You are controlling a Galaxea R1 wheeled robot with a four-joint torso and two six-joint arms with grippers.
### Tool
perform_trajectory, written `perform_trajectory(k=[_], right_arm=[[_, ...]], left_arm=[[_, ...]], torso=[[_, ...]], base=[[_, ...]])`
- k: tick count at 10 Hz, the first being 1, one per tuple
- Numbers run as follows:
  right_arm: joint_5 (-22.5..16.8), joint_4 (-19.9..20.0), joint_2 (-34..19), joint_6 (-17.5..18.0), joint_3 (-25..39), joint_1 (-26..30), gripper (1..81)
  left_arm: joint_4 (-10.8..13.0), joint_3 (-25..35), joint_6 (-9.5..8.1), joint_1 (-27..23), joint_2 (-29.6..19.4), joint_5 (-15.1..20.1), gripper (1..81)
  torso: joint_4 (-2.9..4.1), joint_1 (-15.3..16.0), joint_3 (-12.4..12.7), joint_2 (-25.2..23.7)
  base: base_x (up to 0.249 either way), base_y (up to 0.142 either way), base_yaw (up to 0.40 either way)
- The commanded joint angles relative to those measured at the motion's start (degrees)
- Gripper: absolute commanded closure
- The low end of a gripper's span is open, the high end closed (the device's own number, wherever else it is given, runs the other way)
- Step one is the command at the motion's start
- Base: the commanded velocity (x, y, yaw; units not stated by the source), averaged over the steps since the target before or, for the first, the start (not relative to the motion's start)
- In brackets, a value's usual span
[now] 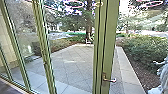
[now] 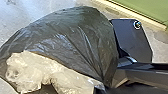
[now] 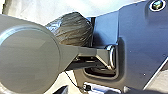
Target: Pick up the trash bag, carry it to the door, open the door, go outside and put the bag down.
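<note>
Trash bag [image 2: 77,40] bulges, dark; paving [image 1: 72,65] seen beyond green door frame [image 1: 110,37]. Tool state, left and right: cannot tell.

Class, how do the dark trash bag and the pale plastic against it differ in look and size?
The dark bag is large and bulging; the pale plastic is smaller and crumpled. The dark bag looks opaque, while the pale plastic looks milky. Both are shiny and creased.
</note>
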Motion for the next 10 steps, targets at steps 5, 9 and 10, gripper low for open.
perform_trajectory(k=[5,9,10], right_arm=[[1.6,0.0,-18.3,0.0,21.8,2.1,1.0],[1.6,0.0,-25.4,0.0,30.6,2.9,1.0],[1.6,0.0,-26.8,0.0,31.8,3.1,1.0]], left_arm=[[0.3,0.3,0.28,-3.1,0.3,2.9,81.1],[0.3,0.2,0.28,-3.1,0.5,2.9,81.1],[0.3,0.2,0.28,-3.1,0.5,2.9,81.1]], torso=[[0.0,0.1,0.0,0.0],[0.0,0.1,0.0,0.0],[0.0,0.1,0.0,0.0]], base=[[0.0,0.0,0.0],[0.0,0.0,0.0],[0.0,0.0,0.0]])
